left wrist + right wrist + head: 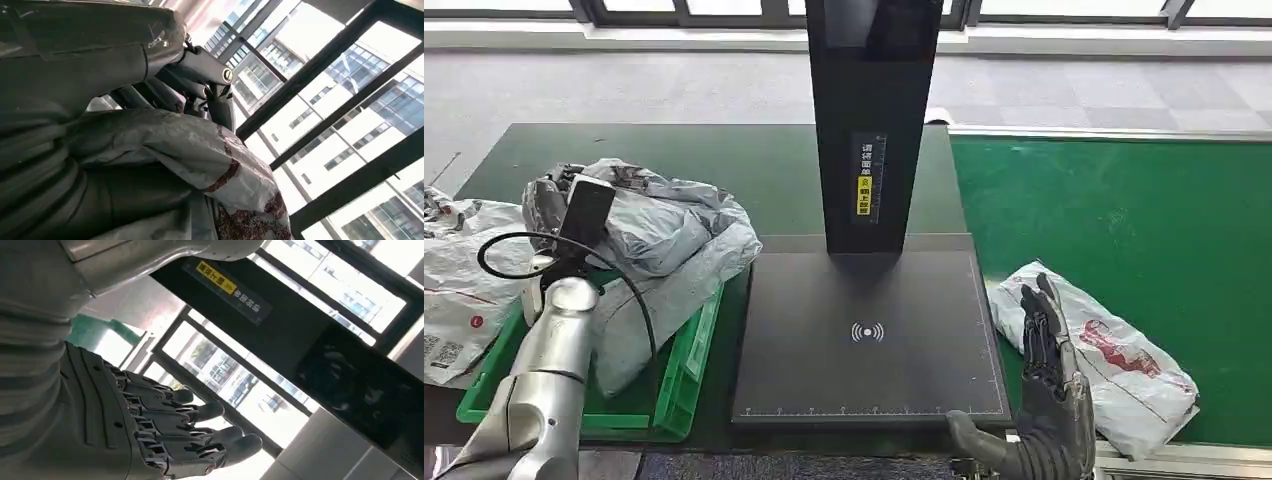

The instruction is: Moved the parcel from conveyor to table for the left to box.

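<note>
The black scanner base (871, 335), with its black upright column (874, 120), is being taken as the landmark. The white parcel (1114, 355), printed in red, is lying on the green conveyor (1124, 210) just beside the base's right edge.

The right hand (1049, 375) is being held upright at the near right corner of the base, directly in front of the parcel; whether it is touching the parcel cannot be told. Its fingers (200, 435) are being kept extended and apart, with nothing grasped, as is seen from the right wrist.

To the left of the base, a green crate (679, 385) is sitting on the dark green table (724, 165), loaded with grey mailer bags (664, 250). The left hand (559, 205) is being held over this heap. In the left wrist view, its fingers (200, 82) are seen lying against a bag (190, 160) with red print; whether they are grasping it cannot be told.

More white bags (454, 280) are lying further left of the crate.
</note>
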You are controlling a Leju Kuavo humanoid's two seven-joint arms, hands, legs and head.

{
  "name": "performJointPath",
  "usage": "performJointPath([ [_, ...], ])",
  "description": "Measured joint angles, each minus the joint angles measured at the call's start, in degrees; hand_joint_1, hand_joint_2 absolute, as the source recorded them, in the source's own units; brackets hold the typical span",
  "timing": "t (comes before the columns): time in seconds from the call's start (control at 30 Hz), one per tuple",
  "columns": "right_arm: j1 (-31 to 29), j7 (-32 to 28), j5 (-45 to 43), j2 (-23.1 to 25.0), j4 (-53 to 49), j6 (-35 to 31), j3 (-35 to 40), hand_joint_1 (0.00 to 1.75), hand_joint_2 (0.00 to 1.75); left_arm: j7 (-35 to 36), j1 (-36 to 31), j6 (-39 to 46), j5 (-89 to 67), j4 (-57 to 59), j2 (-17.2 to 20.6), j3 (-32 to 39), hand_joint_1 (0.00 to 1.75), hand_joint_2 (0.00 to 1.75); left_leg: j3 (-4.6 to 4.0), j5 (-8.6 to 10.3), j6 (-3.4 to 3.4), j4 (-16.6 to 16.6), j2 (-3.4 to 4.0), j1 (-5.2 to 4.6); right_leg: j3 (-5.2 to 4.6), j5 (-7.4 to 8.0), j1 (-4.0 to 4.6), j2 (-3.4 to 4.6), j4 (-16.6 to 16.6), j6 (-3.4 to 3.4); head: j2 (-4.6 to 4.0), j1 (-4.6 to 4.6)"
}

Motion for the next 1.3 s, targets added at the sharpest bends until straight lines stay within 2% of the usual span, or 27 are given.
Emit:
performJointPath([
  [0.03,0.19,-0.07,0.09,0.0,0.0,0.0,-0.09,0.0,1.75,-0.37,1.16,-0.68,0.61,-1.29,-0.09,0.0,0.07,1.75,-0.02,0.0,0.0,0.0,0.0,0.0,-0.02,0.0,0.0,0.05,0.0,0.0,0.0,0.0],
  [0.1,0.28,-0.26,0.15,0.0,0.0,-0.07,-0.24,0.0,1.75,-0.92,3.4,-1.83,2.34,-4.2,-0.74,0.0,0.0,1.75,-0.05,0.0,0.0,0.0,-0.02,0.0,-0.04,-0.01,0.0,0.05,-0.02,0.0,0.0,0.0],
  [0.13,0.34,-0.3,0.17,0.0,0.0,-0.13,-0.28,0.0,1.75,-1.18,4.58,-2.16,2.94,-5.97,-1.26,0.0,0.0,0.0,-0.05,0.0,0.01,0.0,-0.02,0.0,-0.03,-0.01,-0.01,0.05,-0.02,0.0,0.0,0.0],
  [0.57,0.86,0.26,0.31,0.0,0.0,-1.22,-0.44,0.0,1.75,-3.52,14.03,2.65,4.83,-21.7,-5.35,-0.11,0.0,0.0,-0.03,-0.02,0.03,0.0,0.05,-0.01,-0.03,0.0,-0.01,0.09,-0.04,0.01,0.0,0.0],
  [0.67,1.34,0.18,0.35,0.0,0.0,-1.75,-0.44,0.0,1.75,-4.74,16.13,6.01,3.41,-25.47,-6.18,-0.89,0.0,0.0,-0.03,-0.02,0.03,0.0,0.07,-0.01,-0.04,0.0,-0.01,0.11,-0.03,0.0,0.0,0.0],
  [0.93,1.48,0.11,0.35,0.0,0.0,-2.3,-0.44,0.0,1.75,-2.84,19.58,11.98,-1.82,-32.26,-7.96,-3.74,0.0,0.0,-0.03,-0.02,0.03,0.0,0.06,-0.01,-0.01,0.0,-0.02,0.1,-0.04,0.01,0.0,0.0],
  [1.07,1.46,1.02,0.28,0.0,0.0,-2.75,-0.48,0.0,1.75,-5.96,21.44,13.19,4.09,-34.52,-8.54,-4.7,0.0,0.0,-0.01,-0.02,0.03,0.0,0.08,-0.01,-0.02,0.01,-0.02,0.1,-0.04,0.01,0.0,0.0],
  [1.2,1.31,3.74,2.41,0.02,0.5,-3.91,-2.14,0.0,1.75,-11.61,24.75,9.93,14.93,-37.42,-9.75,-7.26,0.0,0.0,-0.02,-0.02,0.03,0.0,0.05,-0.02,-0.02,0.01,-0.02,0.1,-0.04,0.01,0.0,0.0],
  [1.3,1.04,3.98,2.73,0.02,0.94,-4.04,-3.13,0.0,1.75,-12.17,26.34,9.53,15.69,-38.94,-10.53,-9.03,0.0,0.0,-0.03,-0.03,0.05,0.0,0.04,-0.02,-0.01,0.01,-0.03,0.08,-0.05,0.01,0.0,0.0],
])
